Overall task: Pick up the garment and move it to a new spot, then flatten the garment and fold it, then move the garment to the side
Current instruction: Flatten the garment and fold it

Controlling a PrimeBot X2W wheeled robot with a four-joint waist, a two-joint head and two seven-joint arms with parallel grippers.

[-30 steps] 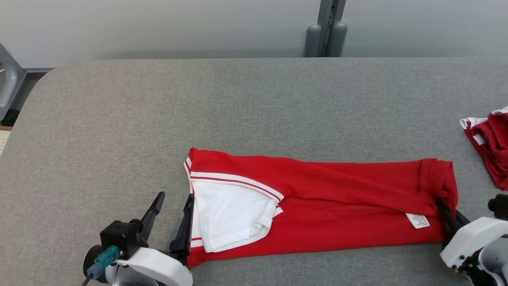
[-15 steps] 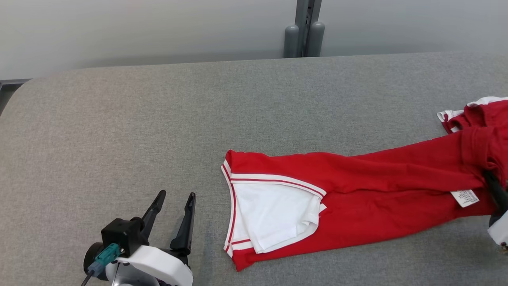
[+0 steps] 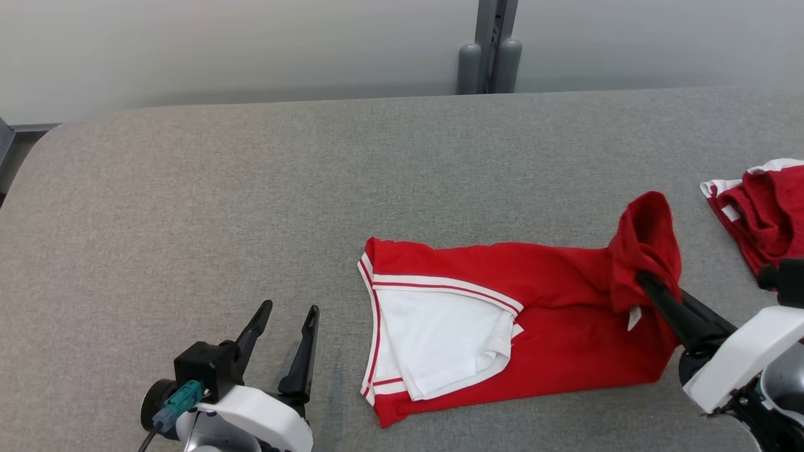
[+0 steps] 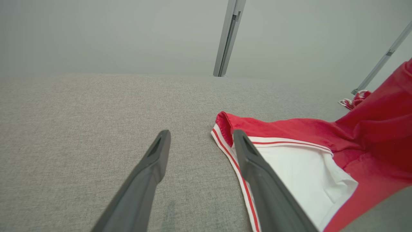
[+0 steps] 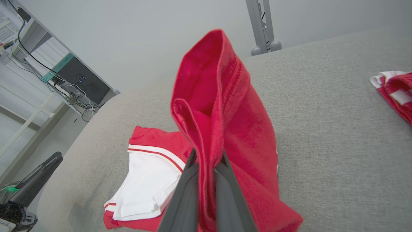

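Grey woven cloth covers the wide tabletop (image 3: 251, 188), and behind it is a plain pale wall with a grey post (image 3: 488, 56). Right of the middle lies the red garment (image 3: 553, 326), folded into a long band, with a white panel (image 3: 440, 339) and striped edges at its left end. The right claw (image 3: 647, 282) is clamped on the right end, with its fingers together and the cloth pressed between them. This end stands up from the tabletop in a soft peak, while the rest lies flat. The left claw (image 3: 290, 307) sits low near the left end, its fingers apart and holding nothing.

I judge the garment to be light and very limp. It sags wherever nothing supports it, so one pinch carries only that end, and the layers may slide open. A good place to take hold seems to be the thick hem or the striped edge, through all layers together. Another red garment (image 3: 766, 213) lies apart at the right edge.
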